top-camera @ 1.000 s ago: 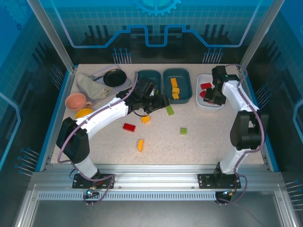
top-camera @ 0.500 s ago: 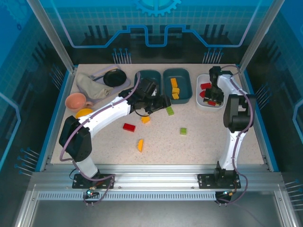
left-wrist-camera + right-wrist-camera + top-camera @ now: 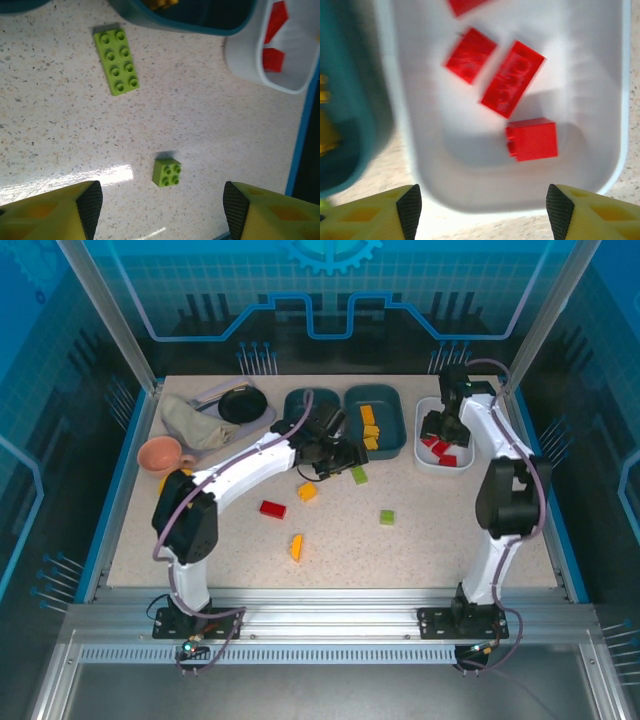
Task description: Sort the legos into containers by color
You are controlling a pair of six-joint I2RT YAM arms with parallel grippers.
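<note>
My left gripper (image 3: 338, 456) (image 3: 162, 205) hangs open above the table with nothing between its fingers. A light green square lego (image 3: 167, 172) (image 3: 387, 517) lies below it and a green oblong one (image 3: 116, 61) (image 3: 359, 474) farther off. My right gripper (image 3: 438, 428) (image 3: 480, 210) is open over the white container (image 3: 445, 467) (image 3: 470, 190), where red legos (image 3: 532, 139) (image 3: 512, 79) lie loose. The middle teal container (image 3: 351, 425) holds orange-yellow legos (image 3: 369, 427); the left teal container (image 3: 304, 400) is partly behind my left arm. A red lego (image 3: 272, 508) and two orange ones (image 3: 307, 492) (image 3: 296, 547) lie on the table.
A pink bowl (image 3: 160, 452), a yellow bowl (image 3: 172, 480), a crumpled cloth (image 3: 190, 425) and a black round dish (image 3: 243, 403) crowd the back left corner. Blue rails edge the table left and right. Both arms stretch across the table toward the containers.
My right gripper has shifted a little back over the white container while its jaws widened. My left gripper has slid slightly to the right, still open.
</note>
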